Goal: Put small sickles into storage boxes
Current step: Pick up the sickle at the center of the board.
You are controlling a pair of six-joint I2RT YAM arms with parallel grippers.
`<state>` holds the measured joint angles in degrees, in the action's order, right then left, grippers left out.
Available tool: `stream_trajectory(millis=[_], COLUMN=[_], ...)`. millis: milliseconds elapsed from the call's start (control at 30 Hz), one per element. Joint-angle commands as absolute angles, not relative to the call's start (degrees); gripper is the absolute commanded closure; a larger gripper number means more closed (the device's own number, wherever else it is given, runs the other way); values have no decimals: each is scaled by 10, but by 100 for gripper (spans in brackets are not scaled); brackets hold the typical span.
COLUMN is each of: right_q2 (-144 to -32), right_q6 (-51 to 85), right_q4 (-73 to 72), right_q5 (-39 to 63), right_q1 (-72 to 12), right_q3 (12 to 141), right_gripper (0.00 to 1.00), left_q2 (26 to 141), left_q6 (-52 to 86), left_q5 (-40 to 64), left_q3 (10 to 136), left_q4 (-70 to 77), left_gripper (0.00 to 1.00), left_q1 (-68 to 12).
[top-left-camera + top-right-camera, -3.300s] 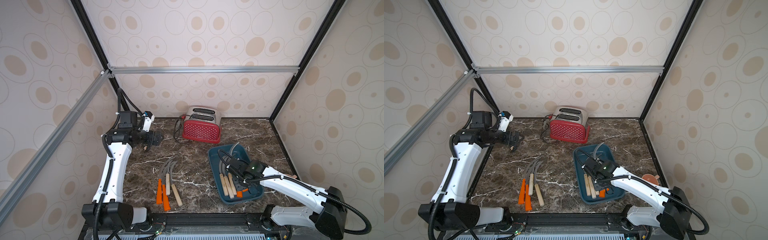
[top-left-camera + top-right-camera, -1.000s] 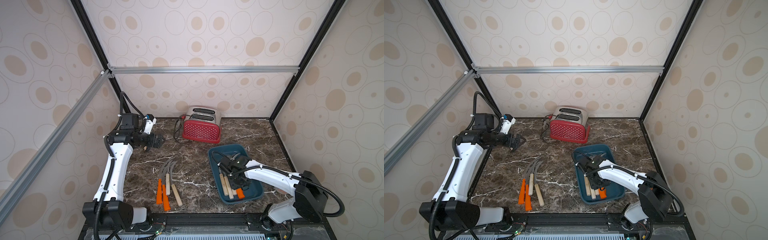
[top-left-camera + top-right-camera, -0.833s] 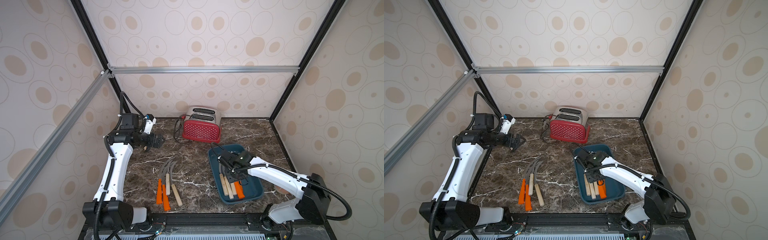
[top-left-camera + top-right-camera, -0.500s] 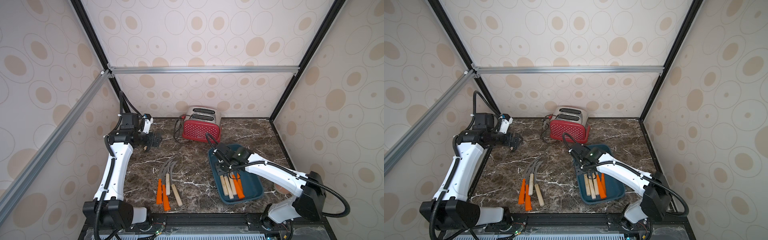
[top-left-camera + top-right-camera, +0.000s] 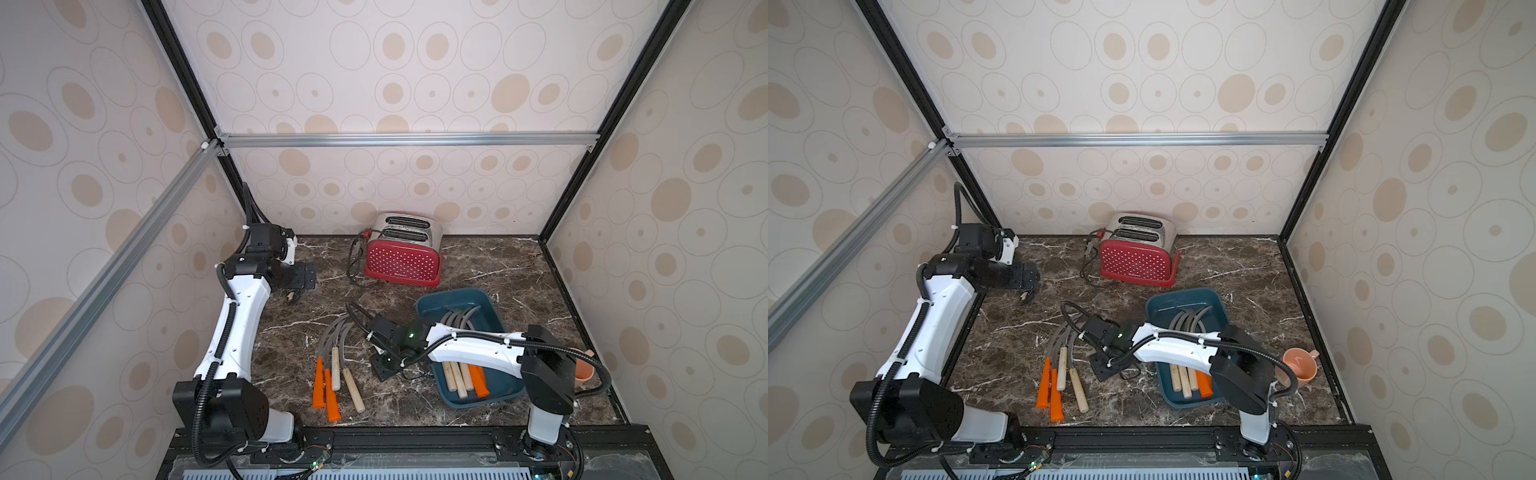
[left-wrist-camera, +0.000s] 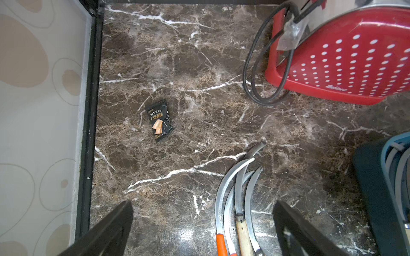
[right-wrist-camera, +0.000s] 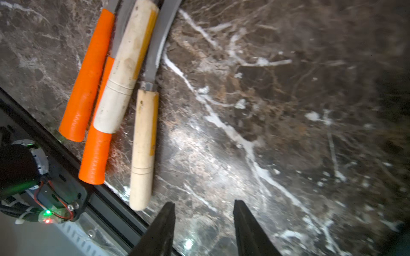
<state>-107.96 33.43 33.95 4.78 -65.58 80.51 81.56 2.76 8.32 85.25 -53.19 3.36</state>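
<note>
Right fingers (image 7: 163, 230), blurry, seem parted and empty near loose sickles (image 7: 143, 150); left fingers (image 6: 106, 232) spread empty.

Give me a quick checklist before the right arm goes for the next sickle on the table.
1. Right gripper open, empty: ok.
2. Right gripper above a handle: not ok; it hangs over the bare marble tabletop beside the outer wooden-handled sickle.
3. That sickle's handle uncovered: ok.
4. Teal tray has room: ok.
5. Left gripper clear of the sickle pile: ok.
</note>
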Motion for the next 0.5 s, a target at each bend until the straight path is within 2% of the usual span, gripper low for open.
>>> stream_trajectory(millis=[0,467], right_q2=[-1120,-1207], right_q6=[346,356], right_q4=[328,390], right_q5=[68,57], right_q1=[-676,-708], right_q3=[859,947], right_gripper=[52,51], left_q2=[823,811], left_q6=[47,25], left_q5=[71,111], left_q3=[887,900], left_q4=[-535,-534], left_gripper=[1,1], left_q1=[38,37])
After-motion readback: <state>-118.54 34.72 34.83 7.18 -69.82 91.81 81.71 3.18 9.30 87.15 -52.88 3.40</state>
